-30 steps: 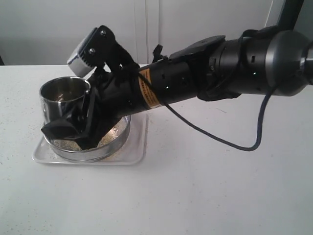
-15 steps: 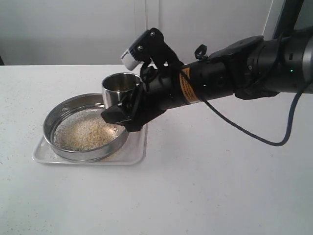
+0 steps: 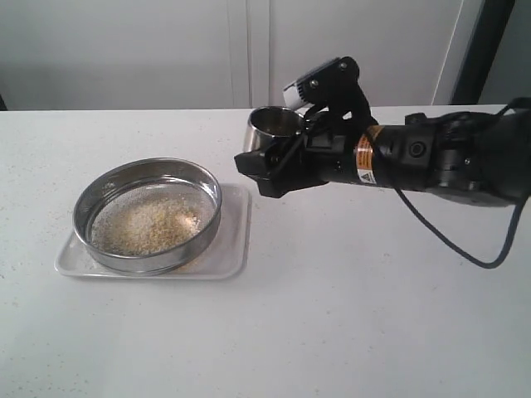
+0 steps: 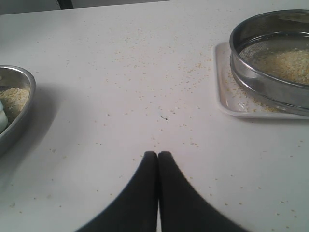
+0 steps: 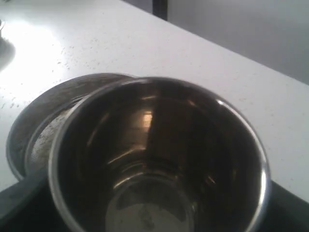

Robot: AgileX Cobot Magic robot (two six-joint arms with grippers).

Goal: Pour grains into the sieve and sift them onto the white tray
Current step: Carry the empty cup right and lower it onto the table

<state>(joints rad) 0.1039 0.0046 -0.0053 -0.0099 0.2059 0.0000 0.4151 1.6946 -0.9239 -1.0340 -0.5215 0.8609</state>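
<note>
The sieve [image 3: 148,199] sits on the white tray [image 3: 235,249] at the left of the table, with a layer of grains [image 3: 149,225] on its mesh. My right gripper [image 3: 267,157] is shut on a small steel cup [image 3: 274,124], held upright above the table to the right of the sieve. In the right wrist view the cup [image 5: 159,154] looks empty, and the sieve [image 5: 34,130] lies beyond it. My left gripper [image 4: 158,154] is shut on nothing, low over the table. From there the sieve [image 4: 251,79], the tray [image 4: 224,99] and the grains [image 4: 285,65] lie off to one side.
A steel bowl [image 4: 19,113] holding some grains shows at the edge of the left wrist view. Loose grains [image 4: 193,77] are scattered on the white table between the bowl and the tray. A dark cable [image 3: 452,245] hangs from the right arm.
The right gripper carried the cup from over the sieve off to the right. The sieve and its grains are now uncovered. The left gripper stayed shut.
</note>
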